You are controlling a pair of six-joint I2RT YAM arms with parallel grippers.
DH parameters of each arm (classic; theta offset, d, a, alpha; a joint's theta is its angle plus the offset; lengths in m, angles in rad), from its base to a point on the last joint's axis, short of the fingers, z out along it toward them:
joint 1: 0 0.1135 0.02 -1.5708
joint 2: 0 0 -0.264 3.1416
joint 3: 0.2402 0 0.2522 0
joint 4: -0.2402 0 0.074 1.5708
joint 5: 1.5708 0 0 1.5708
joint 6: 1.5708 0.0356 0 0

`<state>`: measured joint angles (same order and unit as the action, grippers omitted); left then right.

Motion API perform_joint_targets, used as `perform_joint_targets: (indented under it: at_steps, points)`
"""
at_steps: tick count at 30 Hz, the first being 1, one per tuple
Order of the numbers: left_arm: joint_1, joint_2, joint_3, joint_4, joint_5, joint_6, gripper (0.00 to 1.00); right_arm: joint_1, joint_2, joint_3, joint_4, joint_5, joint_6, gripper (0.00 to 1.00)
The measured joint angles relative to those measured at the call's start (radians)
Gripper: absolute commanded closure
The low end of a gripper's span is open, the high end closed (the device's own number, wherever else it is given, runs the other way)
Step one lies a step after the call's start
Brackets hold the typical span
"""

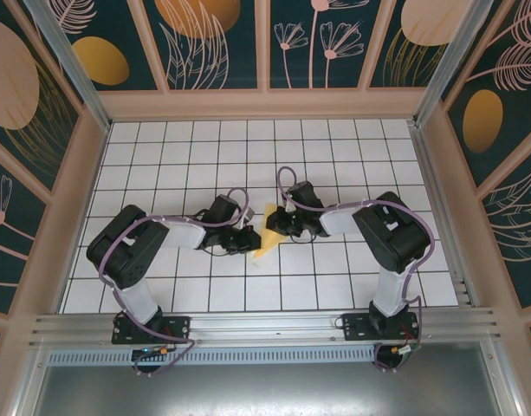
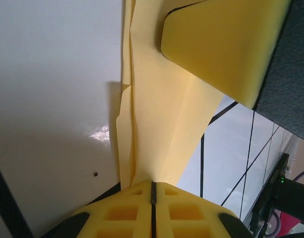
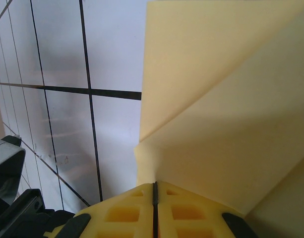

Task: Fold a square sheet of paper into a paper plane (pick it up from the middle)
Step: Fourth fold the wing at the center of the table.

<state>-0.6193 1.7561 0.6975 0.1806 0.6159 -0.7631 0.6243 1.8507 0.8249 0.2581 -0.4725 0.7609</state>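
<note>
The square sheet of paper is folded into a pale-yellow pointed wedge at the middle of the table. My left gripper comes at it from the left and is shut on its edge. In the left wrist view the layered paper runs up out of the closed left gripper, and a yellow finger of the right gripper presses the far end. My right gripper is shut on the wedge from the right. Its wrist view shows the creased paper pinched in the closed right gripper.
The white gridded table has wooden walls at the left, back and right. An aluminium rail runs along the near edge by the arm bases. Part of the left arm sits close beside the right wrist.
</note>
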Motion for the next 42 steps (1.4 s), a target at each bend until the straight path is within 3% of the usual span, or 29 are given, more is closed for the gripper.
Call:
perform_joint_targets:
  at_steps: [12,19,26,30,36,42]
  points:
    - [-0.001,-0.164,-0.079,-0.046,-0.014,-0.013,0.86,0.0,0.0,0.0,0.0,0.0,0.0,0.91]
    - [-0.002,-0.178,-0.055,-0.043,-0.008,-0.031,0.88,0.0,0.0,0.0,0.0,0.0,0.0,0.91]
    - [-0.002,-0.221,-0.054,-0.12,-0.106,-0.037,0.86,0.0,0.0,0.0,0.0,0.0,0.0,0.91]
    - [-0.004,-0.266,-0.068,-0.072,-0.089,-0.064,0.85,0.0,0.0,0.0,0.0,0.0,0.0,0.91]
    - [-0.038,-0.19,-0.024,-0.014,-0.018,-0.067,0.85,0.0,0.0,0.0,0.0,0.0,0.0,0.91]
    - [-0.062,-0.088,0.004,-0.017,-0.018,-0.056,0.89,0.0,0.0,0.0,0.0,0.0,0.0,0.91]
